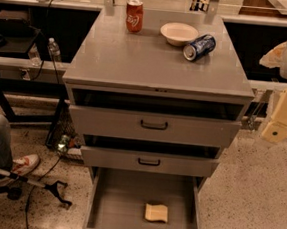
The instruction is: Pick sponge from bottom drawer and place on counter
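Camera view: gripper at three o'clock beside the grey counter, grip unclear. The sponge sits in the bottom drawer, six o'clock.

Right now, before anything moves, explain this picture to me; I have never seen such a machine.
One camera looks down at the front of a grey metal three-drawer cabinet. The cream-coloured end effector, the robot arm's grasping part, hangs at the right edge, beside the cabinet. On the flat grey counter stand an upright red soda can and a round white bowl; a blue can lies on its side. The bottom drawer is pulled open; a small pale yellow sponge lies on its floor, held by nothing.
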You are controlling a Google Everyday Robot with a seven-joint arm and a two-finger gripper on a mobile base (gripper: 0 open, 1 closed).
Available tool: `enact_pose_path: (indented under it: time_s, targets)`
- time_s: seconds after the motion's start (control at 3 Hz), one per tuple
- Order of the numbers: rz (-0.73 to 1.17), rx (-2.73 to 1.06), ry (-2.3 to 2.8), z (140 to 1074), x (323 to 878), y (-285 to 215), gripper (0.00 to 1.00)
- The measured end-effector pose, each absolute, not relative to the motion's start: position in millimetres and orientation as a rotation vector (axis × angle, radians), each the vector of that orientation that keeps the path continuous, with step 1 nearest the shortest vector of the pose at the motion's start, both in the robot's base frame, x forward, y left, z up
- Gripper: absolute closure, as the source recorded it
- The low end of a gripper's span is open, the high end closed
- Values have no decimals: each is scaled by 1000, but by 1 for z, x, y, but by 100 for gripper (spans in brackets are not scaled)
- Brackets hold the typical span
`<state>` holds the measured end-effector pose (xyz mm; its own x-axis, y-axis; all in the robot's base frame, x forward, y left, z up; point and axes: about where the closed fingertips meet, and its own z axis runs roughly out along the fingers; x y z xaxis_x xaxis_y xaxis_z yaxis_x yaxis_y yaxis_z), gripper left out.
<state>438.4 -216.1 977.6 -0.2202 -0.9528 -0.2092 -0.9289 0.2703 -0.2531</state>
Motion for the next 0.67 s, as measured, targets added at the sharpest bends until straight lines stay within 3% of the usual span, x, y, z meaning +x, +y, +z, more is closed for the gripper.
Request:
enact_pose_path:
  time_s: [0.67]
  targets:
    - [-45, -1711, 2252, 940, 433, -219, 0]
